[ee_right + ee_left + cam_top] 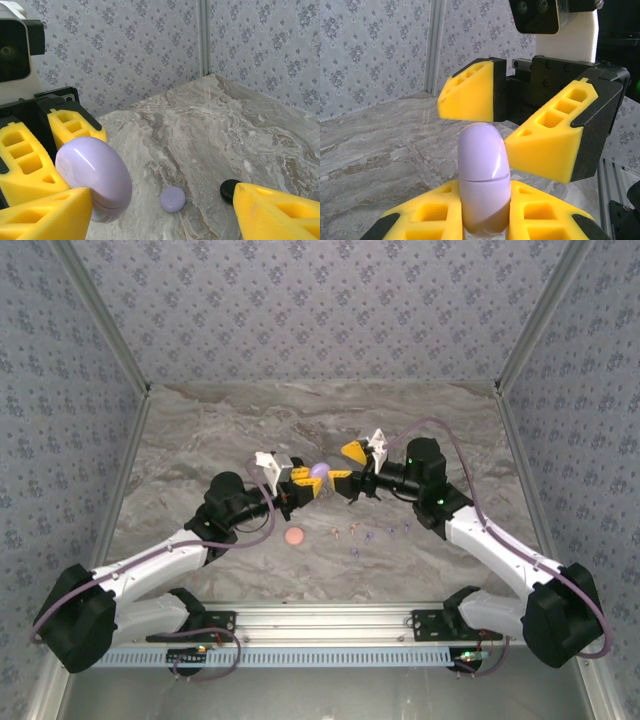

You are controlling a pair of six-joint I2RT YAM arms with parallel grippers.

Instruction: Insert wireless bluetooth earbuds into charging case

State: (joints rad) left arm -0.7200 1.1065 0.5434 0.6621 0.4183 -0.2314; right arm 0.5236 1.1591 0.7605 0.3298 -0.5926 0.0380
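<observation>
Step in hand: lid opening. Left claw (486,200) clamped on lilac case (482,160), raised over counter (200,430). Right claw (506,122) agape astride lid, empty. Earbuds (353,531) loose on counter. Next move, likely: pinch lid, lift.

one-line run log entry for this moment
left fingers: shut on lilac case, lid closed | right fingers: open, flanking case's far end | earbuds: loose on table

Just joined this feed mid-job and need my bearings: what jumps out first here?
A closed lilac case is held up over mid-table, clamped by the left gripper. The right gripper faces it, jaws open on either side of its top. Nearer the arms' bases, tiny earbuds lie scattered on the table beside a pink disc.
</observation>
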